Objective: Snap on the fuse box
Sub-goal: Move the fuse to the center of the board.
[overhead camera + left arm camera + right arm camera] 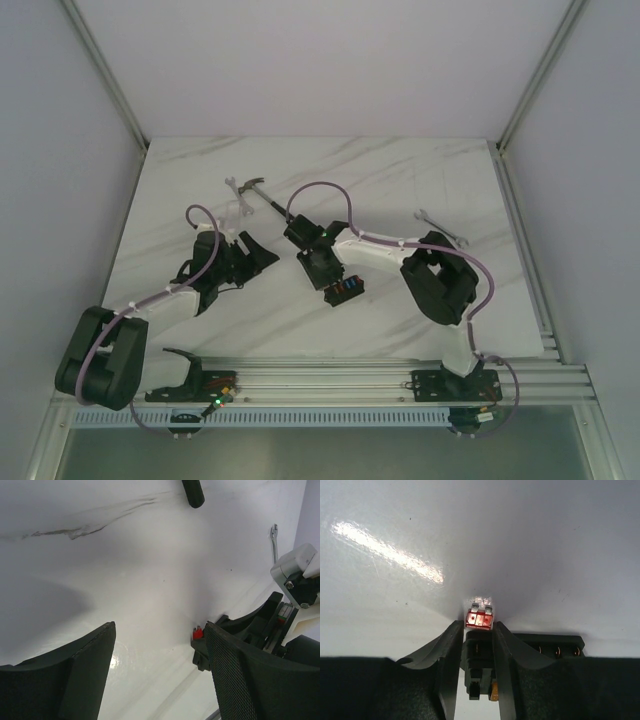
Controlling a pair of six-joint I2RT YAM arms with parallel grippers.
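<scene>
Right pincer (478,626) is seen clenched on the red fuse, at the fuse box (550,645); snapping is judged unfinished. Left pincer (160,630) is held released beside the box.

Right claw (326,278) on fuse box (347,291), mid-table; left claw (262,258) spread, apart; hammer (262,195) behind.

A white tabletop (400,180) veined with grey marble streaks sits inside plain pale walls (320,60), edged by aluminium rails (330,378) at the near side, with soft glare (390,552) on its surface.
</scene>
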